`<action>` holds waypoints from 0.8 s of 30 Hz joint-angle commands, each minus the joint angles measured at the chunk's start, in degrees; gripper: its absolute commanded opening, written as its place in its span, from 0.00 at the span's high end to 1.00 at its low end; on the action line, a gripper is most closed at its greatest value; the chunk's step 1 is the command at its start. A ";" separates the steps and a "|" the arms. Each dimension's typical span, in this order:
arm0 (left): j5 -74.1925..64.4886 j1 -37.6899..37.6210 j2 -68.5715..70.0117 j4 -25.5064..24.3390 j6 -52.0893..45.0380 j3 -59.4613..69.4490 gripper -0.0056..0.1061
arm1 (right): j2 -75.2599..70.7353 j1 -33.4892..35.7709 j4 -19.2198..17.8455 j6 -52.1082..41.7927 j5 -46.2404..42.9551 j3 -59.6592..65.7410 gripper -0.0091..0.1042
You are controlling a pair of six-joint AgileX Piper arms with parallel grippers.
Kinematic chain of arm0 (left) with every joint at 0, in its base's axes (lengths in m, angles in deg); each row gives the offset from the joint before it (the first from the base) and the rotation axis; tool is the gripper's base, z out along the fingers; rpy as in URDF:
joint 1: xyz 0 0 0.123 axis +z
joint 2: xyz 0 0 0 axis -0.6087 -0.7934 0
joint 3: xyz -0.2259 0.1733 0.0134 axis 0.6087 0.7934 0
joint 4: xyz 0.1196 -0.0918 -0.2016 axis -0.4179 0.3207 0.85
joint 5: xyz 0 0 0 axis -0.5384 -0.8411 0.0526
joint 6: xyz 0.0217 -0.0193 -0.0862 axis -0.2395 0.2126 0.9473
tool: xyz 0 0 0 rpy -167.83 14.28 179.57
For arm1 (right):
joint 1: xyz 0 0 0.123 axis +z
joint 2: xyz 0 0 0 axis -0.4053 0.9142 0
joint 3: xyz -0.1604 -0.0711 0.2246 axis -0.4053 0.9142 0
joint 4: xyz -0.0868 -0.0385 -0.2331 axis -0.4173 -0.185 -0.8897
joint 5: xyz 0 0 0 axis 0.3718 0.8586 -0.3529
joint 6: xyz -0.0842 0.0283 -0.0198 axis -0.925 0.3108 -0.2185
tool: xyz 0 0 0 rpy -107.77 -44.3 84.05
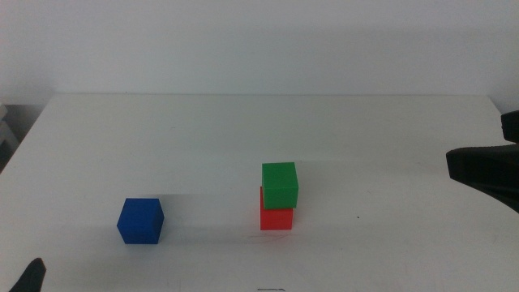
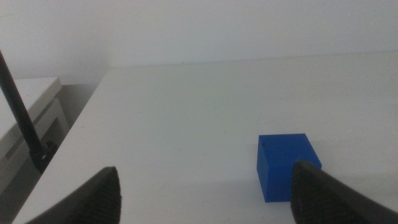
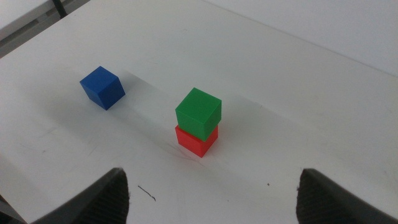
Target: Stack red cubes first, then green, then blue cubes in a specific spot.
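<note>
The green cube (image 1: 280, 185) sits on top of the red cube (image 1: 276, 217) a little right of the table's middle, turned slightly against it. The blue cube (image 1: 140, 221) stands alone on the white table to their left. My left gripper (image 1: 32, 276) shows only a tip at the bottom left corner. In the left wrist view it (image 2: 208, 199) is open and empty, with the blue cube (image 2: 287, 165) just ahead beside one jaw. My right gripper (image 1: 462, 166) is at the right edge, well off the stack. In the right wrist view it (image 3: 214, 199) is open and empty, back from the green cube (image 3: 198, 112), red cube (image 3: 196, 140) and blue cube (image 3: 102, 87).
The white table (image 1: 243, 122) runs back to a white wall. A white unit (image 2: 31, 118) and a dark rod (image 2: 18, 112) stand past the table's left edge. A small dark mark (image 3: 146, 193) lies on the tabletop near the right gripper.
</note>
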 commanded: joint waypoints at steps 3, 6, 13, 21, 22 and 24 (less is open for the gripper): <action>3.79 -0.02 -4.25 0.93 0.48 -3.86 0.11 | -0.27 -0.40 0.18 -0.87 -3.95 -1.36 0.28; -0.43 -0.08 -15.21 2.72 0.20 -13.58 0.11 | -0.27 -0.40 0.18 -0.87 -3.95 -1.36 0.28; -28.16 -0.13 -36.61 4.71 -2.79 -39.43 0.11 | -0.27 -0.40 0.18 -0.87 -3.95 -1.36 0.28; -53.01 -0.13 -52.63 6.24 -2.74 -55.74 0.11 | -0.27 -0.40 0.18 -0.87 -3.95 -1.36 0.28; -53.49 -0.13 -54.24 6.24 -2.74 -56.60 0.11 | -0.27 -0.40 0.18 -0.87 -3.95 -1.36 0.28; -53.27 -0.13 -57.09 6.92 -2.74 -57.60 0.11 | -0.27 -0.40 0.24 -0.87 -3.95 -1.36 0.28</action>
